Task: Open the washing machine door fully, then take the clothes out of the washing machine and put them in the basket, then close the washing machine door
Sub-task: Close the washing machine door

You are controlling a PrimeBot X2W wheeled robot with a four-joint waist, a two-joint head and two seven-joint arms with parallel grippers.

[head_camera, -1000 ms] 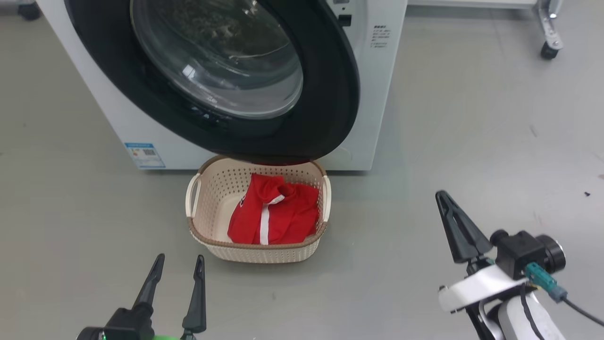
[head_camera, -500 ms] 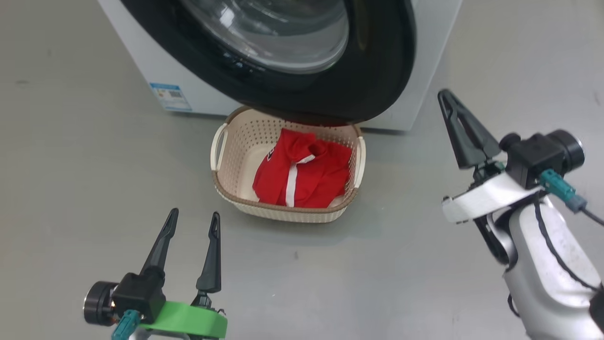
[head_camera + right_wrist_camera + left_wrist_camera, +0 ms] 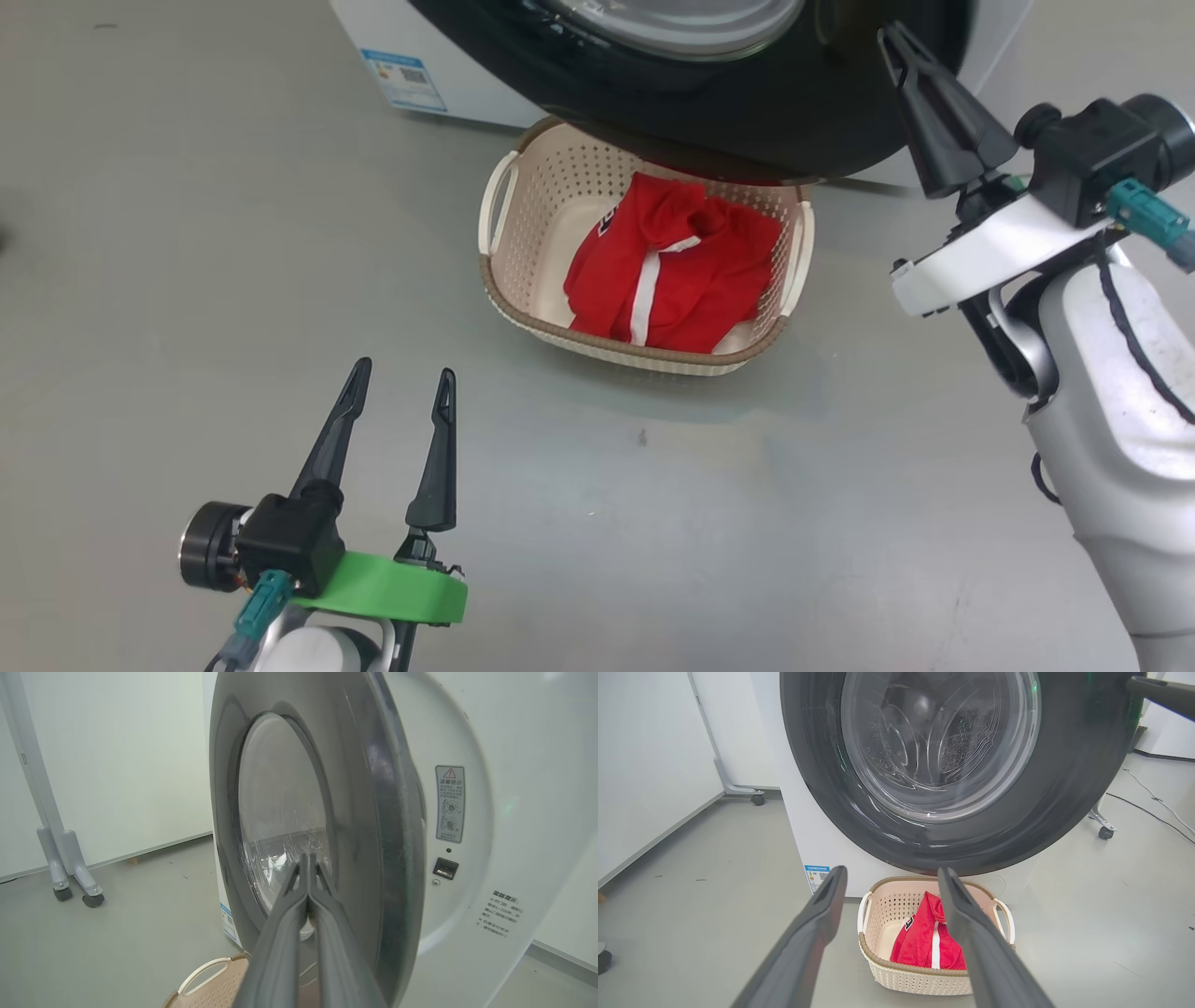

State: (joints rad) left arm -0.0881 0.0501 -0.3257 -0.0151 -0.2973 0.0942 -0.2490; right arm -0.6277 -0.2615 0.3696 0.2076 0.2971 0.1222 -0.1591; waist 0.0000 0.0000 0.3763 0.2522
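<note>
The washing machine door (image 3: 747, 121), a glossy black ring around clear glass, stands ajar and overhangs the far side of the basket (image 3: 523, 317). The clothes (image 3: 672, 280), a red jersey with a white stripe, lie crumpled inside the cream basket on the floor before the white washing machine (image 3: 448, 84). My right gripper (image 3: 887, 33) is shut and empty, its tip at the door's right edge; in the right wrist view its joined tips (image 3: 308, 856) point at the door's (image 3: 280, 812) glass face. My left gripper (image 3: 403, 371) is open and empty, low and left of the basket (image 3: 915, 975), aimed at the clothes (image 3: 924, 947).
Grey floor spreads around the basket. A wheeled white stand (image 3: 70, 882) is left of the machine, another caster (image 3: 1105, 832) and a cable (image 3: 1148, 798) lie to its right. A white wall (image 3: 644, 765) closes the left side.
The head camera has swung, shifting the whole picture. My right gripper, still shut, has moved level to the door's right edge. The left gripper stays open.
</note>
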